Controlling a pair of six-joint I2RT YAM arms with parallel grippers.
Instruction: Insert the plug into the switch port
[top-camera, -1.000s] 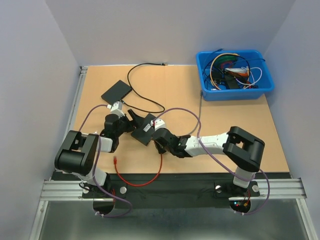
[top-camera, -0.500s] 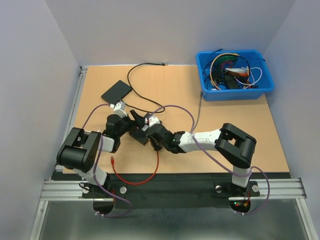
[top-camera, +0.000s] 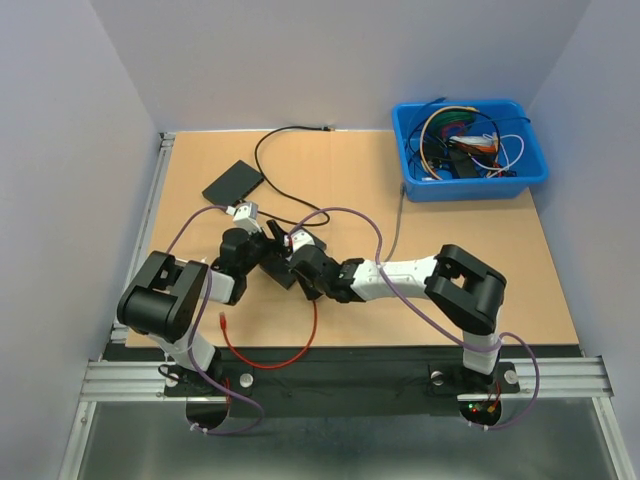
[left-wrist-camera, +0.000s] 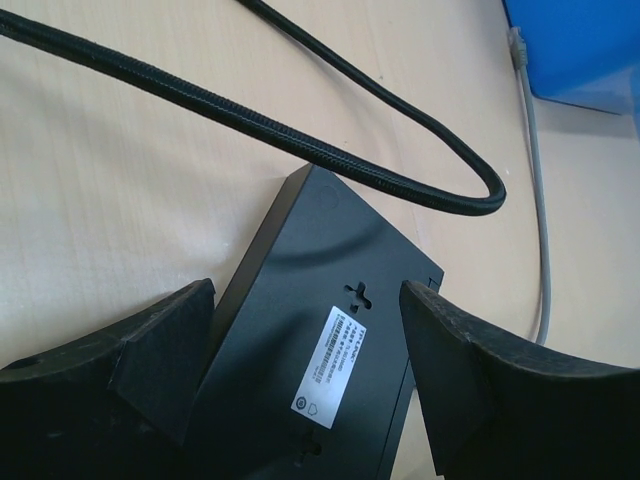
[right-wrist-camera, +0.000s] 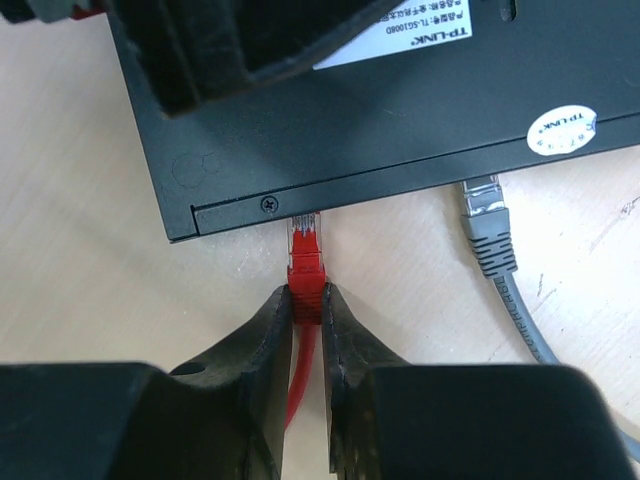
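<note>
Two risks. Could jam or bend the red plug (right-wrist-camera: 306, 255) if pushed off-axis: pinched by the boot in the right gripper (right-wrist-camera: 308, 300), tip at the port mouth of the switch (right-wrist-camera: 350, 130), left of table centre, toward the near edge. Could shove the switch back instead of seating: left gripper (left-wrist-camera: 305, 310) spread astride it, contact unclear. Legible on white label: TP-LINK, TL-SG1008D. Round sticker (right-wrist-camera: 560, 130): TP-LINK. Finer print unreadable.

The scene is lit brightly and evenly from overhead, only soft, short shadows are cast on the bench (top-camera: 480, 220), and the near jaws are rendered slightly soft in both wrist views.
</note>
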